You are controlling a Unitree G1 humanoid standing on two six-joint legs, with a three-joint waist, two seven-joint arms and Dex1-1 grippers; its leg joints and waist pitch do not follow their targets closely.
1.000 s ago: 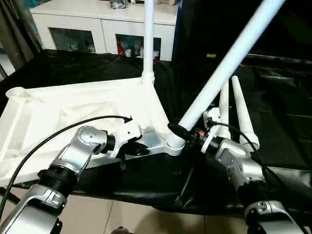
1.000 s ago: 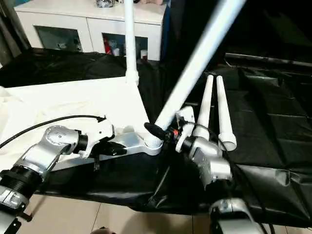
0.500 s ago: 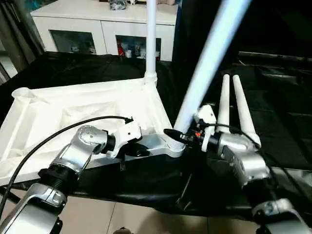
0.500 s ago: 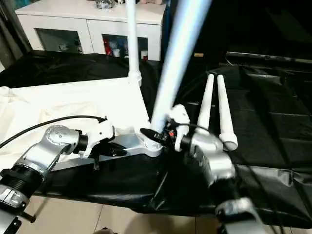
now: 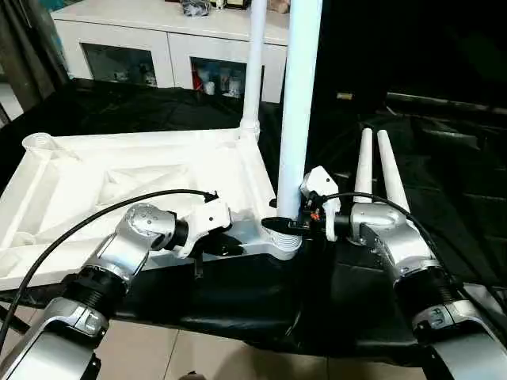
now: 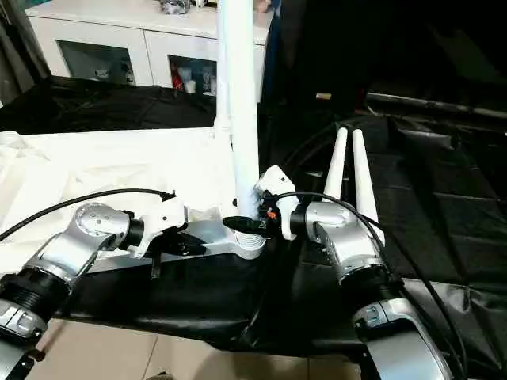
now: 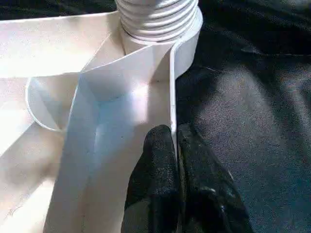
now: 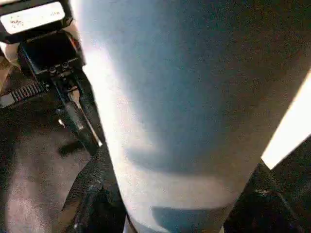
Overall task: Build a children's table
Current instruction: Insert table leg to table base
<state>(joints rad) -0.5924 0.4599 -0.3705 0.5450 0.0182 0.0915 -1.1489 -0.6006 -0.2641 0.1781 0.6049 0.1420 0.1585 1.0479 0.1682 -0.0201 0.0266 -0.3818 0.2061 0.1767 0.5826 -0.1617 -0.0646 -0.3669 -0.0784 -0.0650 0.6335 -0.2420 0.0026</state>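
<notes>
I hold the leg (image 5: 299,103) upright in my right gripper (image 5: 279,226), its threaded end directly over the near corner socket (image 5: 283,247) of the upturned tabletop (image 5: 119,170); my left gripper (image 7: 175,145) pinches the tabletop's rim.

White ribbed tabletop (image 5: 119,170) and white legs (image 5: 299,111) on black, seemingly glossy, sheeting (image 5: 444,198)

Both silver forearms reach forward and bend inward, wrists turned toward each other. The left gripper (image 7: 175,145) has its jaws pinched together on the thin rim of the tabletop (image 5: 119,170). The right gripper (image 5: 287,226) points level toward the left, jaws clasped either side of the upright leg (image 5: 298,103) near its base
</notes>
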